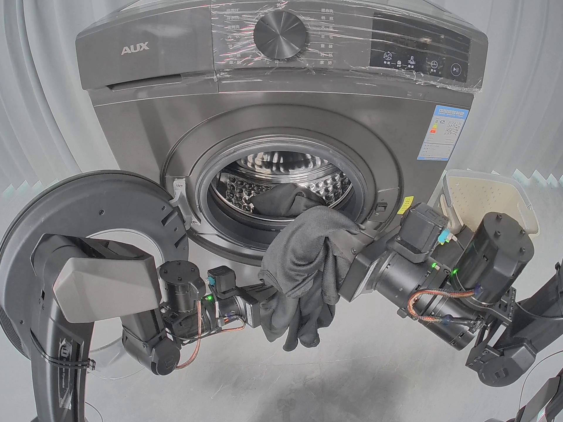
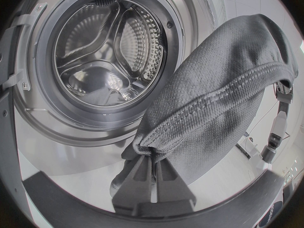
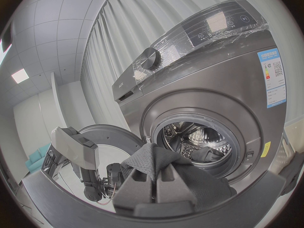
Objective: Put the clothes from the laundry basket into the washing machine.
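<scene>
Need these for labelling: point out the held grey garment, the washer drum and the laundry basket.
grey garment (image 1: 305,247), head view, on its draped middle fold.
drum (image 2: 90,40), left wrist view, on its shiny back wall.
laundry basket (image 1: 489,197), head view, on its pale perforated inner wall.

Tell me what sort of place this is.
Probably a lab or demo room staged for laundry, not a home: a front-loading washing machine with plastic film on its panel, a pale curtain backdrop, and an office-style tiled ceiling.

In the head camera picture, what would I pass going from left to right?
The open washing machine door → left gripper → dark garment → laundry basket.
</scene>
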Controlling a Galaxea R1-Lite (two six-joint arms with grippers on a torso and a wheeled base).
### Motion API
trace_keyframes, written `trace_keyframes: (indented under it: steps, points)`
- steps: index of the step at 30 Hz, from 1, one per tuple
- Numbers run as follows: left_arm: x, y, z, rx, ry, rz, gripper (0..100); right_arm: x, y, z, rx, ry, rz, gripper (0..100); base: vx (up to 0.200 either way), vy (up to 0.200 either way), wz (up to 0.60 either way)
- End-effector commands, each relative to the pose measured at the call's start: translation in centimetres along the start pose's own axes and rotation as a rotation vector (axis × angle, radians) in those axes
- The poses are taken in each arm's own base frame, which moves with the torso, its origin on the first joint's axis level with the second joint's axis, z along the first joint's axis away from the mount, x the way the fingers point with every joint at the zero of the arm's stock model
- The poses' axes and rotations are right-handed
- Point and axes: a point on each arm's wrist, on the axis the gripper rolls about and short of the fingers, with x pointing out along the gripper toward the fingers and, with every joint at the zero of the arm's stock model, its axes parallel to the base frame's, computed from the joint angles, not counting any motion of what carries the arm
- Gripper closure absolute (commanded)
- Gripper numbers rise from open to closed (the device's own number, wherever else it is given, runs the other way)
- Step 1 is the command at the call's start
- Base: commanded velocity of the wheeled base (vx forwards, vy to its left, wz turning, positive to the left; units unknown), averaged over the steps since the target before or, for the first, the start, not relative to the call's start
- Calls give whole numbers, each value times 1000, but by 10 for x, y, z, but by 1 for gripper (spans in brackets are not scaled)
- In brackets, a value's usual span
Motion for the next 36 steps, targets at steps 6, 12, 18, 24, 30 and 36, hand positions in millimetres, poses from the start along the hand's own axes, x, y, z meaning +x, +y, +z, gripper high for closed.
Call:
trace_keyframes:
  steps: [6, 12, 18, 24, 30, 36]
  points:
    - [-13, -3, 16, 23, -30, 12, 100, 1, -11, 0, -3, 1, -47, 100, 0, 0, 0]
    - [-44, -2, 36, 62, -55, 69, 100, 1, -33, 2, -13, 0, -125, 100, 0, 0, 0]
    - [-79, 7, 67, 80, -133, 139, 100, -6, -39, -11, -18, 59, -152, 100, 0, 0, 0]
    - [-100, 18, 87, 94, -193, 151, 100, -5, -45, -35, -25, 146, -169, 100, 0, 0, 0]
    - [-93, 22, 101, 130, -246, 128, 100, -1, -57, -58, -28, 218, -204, 100, 0, 0, 0]
    - [-92, 19, 108, 153, -269, 117, 100, 6, -62, -89, -16, 296, -221, 100, 0, 0, 0]
